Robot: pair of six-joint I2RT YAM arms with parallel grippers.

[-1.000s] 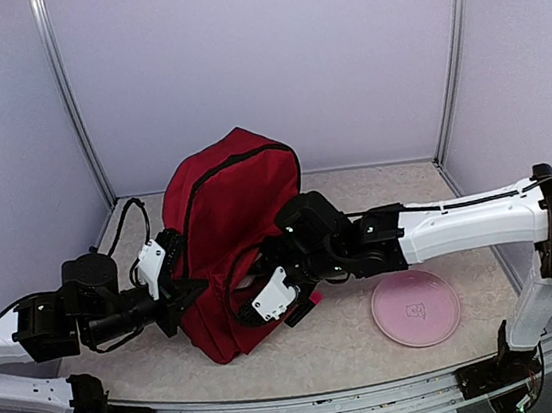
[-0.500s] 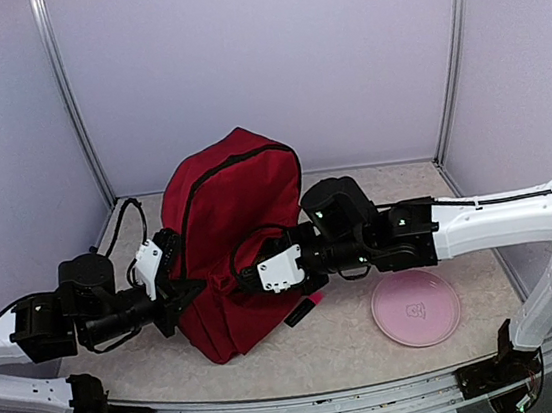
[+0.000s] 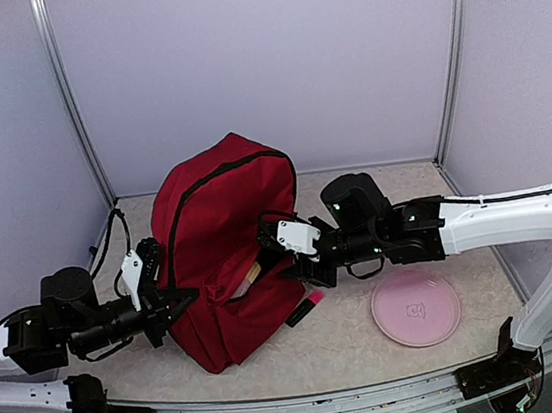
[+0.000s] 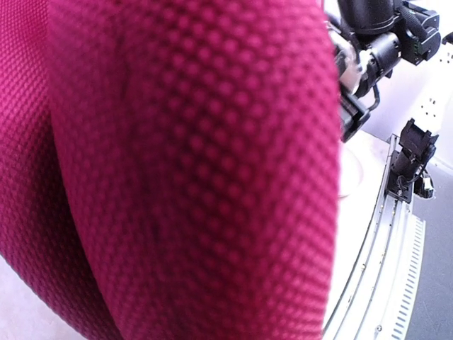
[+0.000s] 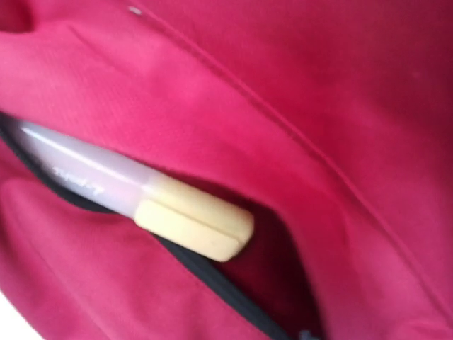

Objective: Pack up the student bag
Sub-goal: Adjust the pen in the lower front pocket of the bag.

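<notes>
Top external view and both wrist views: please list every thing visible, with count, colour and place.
student bag: one, dark red, black zip, standing in the table's middle.
stick-like item: one, pale yellow end, clear body, poking from the bag's open pocket.
plate: one, pink, on table, right of bag.
small item: one, black with pink end, on table beside bag; kind unclear.
table: one, beige.
left hand: one, black, closed on bag's left side.
right hand: one, black and white, at pocket opening; half open.
</notes>
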